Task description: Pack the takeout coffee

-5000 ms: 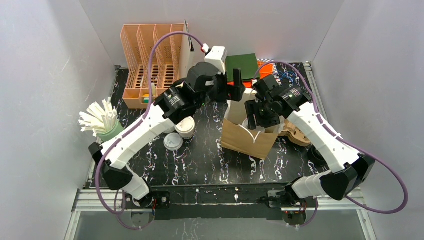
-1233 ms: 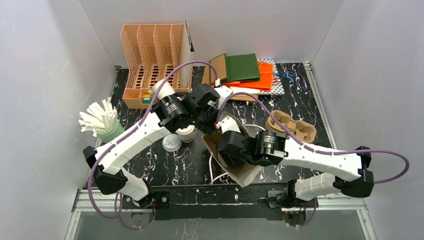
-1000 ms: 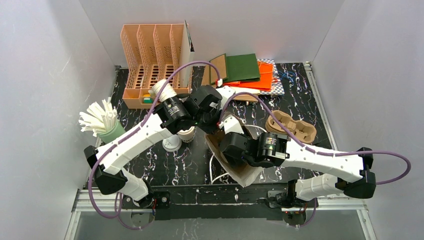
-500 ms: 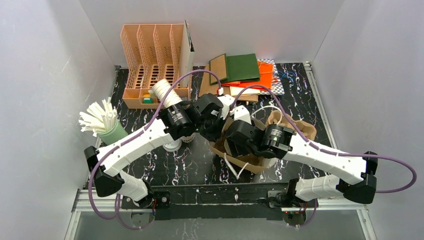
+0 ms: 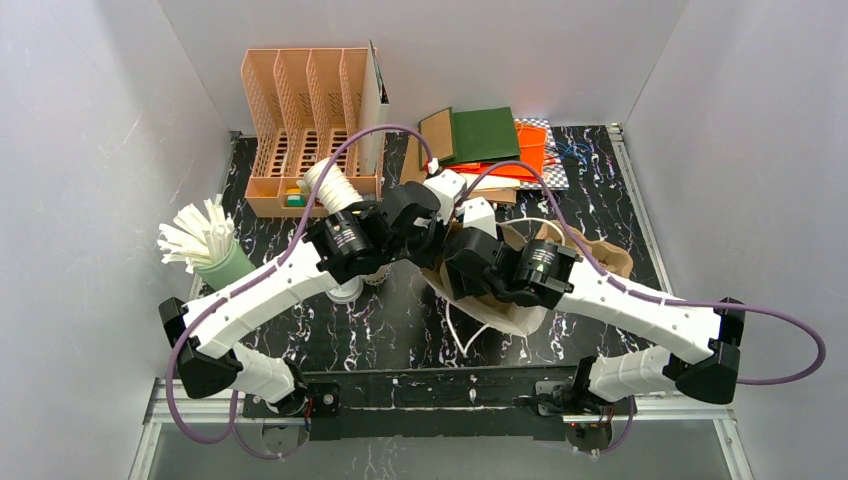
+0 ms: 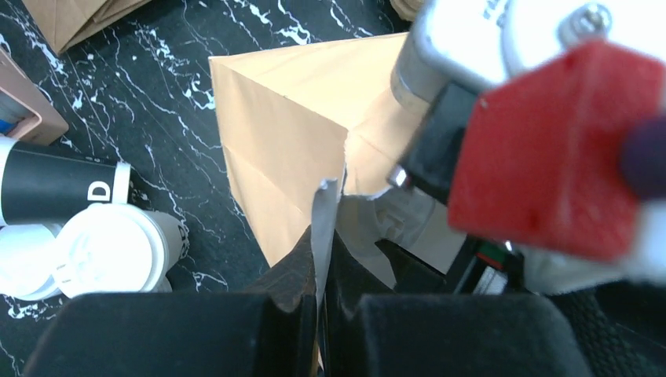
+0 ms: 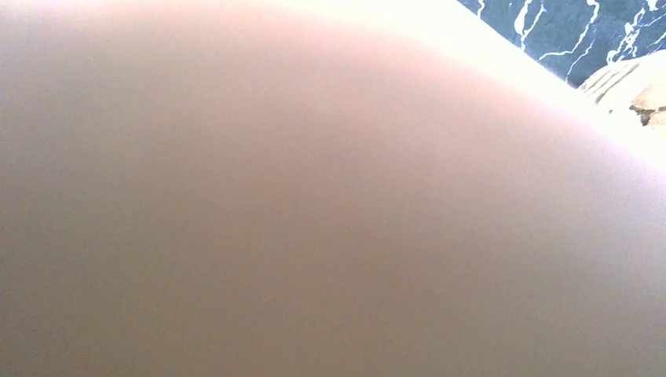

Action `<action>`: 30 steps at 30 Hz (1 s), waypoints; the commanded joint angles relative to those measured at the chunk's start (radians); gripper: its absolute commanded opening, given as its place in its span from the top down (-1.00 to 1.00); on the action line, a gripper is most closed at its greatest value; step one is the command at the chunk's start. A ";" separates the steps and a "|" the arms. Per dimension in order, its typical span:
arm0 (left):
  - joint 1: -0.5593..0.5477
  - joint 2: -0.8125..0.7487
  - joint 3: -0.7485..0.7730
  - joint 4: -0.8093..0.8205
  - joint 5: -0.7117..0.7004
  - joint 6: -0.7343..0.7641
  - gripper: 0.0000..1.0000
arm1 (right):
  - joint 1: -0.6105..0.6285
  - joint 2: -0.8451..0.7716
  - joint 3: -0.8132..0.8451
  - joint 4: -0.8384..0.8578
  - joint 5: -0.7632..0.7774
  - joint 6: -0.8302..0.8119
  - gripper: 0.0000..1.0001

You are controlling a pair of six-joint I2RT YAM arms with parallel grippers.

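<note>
A brown paper bag stands at the table's middle, its white cord handle hanging out at the front. My left gripper is shut on the bag's torn top rim; from above it sits at the bag's left edge. My right arm reaches into the bag's mouth, and its fingers are hidden. Blurred tan paper fills the right wrist view. One takeout coffee with a white sip lid stands left of the bag, under my left arm.
A black cup lies on its side beside the lidded one, and a loose white lid lies near them. A pulp cup carrier sits behind the bag's right side. A cup stack, a peach rack and folded bags are behind, a straw holder at the table's left edge.
The bag has moved from tipped near the front edge to further back and right, now in front of the carrier. Both arms moved with it, the left still pinching the rim.
</note>
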 commanded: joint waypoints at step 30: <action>-0.084 -0.090 -0.097 0.080 0.069 -0.050 1.00 | -0.132 0.042 0.156 -0.262 -0.218 -0.164 0.69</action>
